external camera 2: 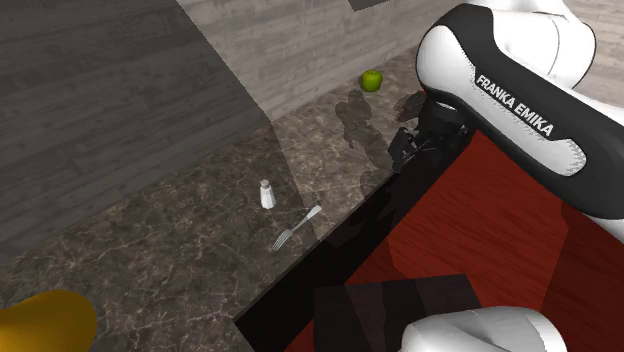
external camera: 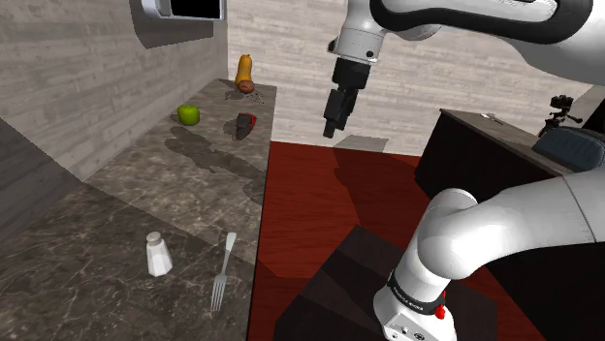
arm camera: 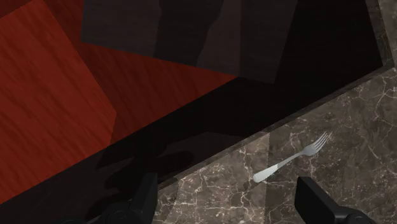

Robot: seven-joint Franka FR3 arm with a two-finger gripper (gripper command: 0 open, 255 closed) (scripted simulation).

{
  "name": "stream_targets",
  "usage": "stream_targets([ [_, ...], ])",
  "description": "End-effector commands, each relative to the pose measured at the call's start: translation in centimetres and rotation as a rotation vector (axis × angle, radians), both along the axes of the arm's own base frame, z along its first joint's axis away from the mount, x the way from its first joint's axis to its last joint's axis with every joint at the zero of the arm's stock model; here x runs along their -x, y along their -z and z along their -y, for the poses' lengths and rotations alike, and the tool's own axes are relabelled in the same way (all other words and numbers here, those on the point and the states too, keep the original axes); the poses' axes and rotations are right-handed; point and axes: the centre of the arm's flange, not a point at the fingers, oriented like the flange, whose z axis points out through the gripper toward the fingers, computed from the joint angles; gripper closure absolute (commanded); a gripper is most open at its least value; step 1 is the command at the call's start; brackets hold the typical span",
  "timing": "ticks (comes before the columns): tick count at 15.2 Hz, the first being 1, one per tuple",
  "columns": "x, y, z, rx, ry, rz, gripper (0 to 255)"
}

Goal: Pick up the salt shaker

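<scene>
A dark marble countertop (external camera: 116,194) runs along the grey plank wall, and its long open edge borders a red wood floor (external camera: 320,213). The white Franka arm (external camera: 485,223) rises from its stand (external camera: 339,281), a dark box on that floor just beside the counter's open edge, and arches high over the floor. Its black gripper (external camera: 331,131) hangs in the air pointing downward, holding nothing. In the wrist view the gripper (arm camera: 226,184) has its two fingers (arm camera: 147,194) spread wide apart, with the counter's open edge passing below them. At the counter's far end, an orange butternut squash (external camera: 244,70) stands by the far corner on the open side. A green apple (external camera: 188,114) sits closer to the wall edge, and a small dark and red object (external camera: 244,124) that I cannot identify lies near the open edge. The salt shaker (external camera: 158,254) is white with a grey cap. It stands upright toward the counter's near end, nearer the open edge than the wall and well apart from the gripper. A silver fork (external camera: 222,272) lies flat just beside it without touching, between the shaker and the open edge. Its handle points toward the far end and its tines toward the near end.
</scene>
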Motion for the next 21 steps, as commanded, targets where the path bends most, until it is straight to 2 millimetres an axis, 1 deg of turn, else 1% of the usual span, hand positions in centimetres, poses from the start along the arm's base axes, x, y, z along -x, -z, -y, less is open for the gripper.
stream_targets([
  [1,0.0,0.0,0.0,0.000,0.000,0.000,0],
  [11,-8.0,5.5,-10.3,0.034,-0.034,-0.061,0],
  [21,-15.2,11.8,-20.6,0.068,-0.067,-0.123,0],
])
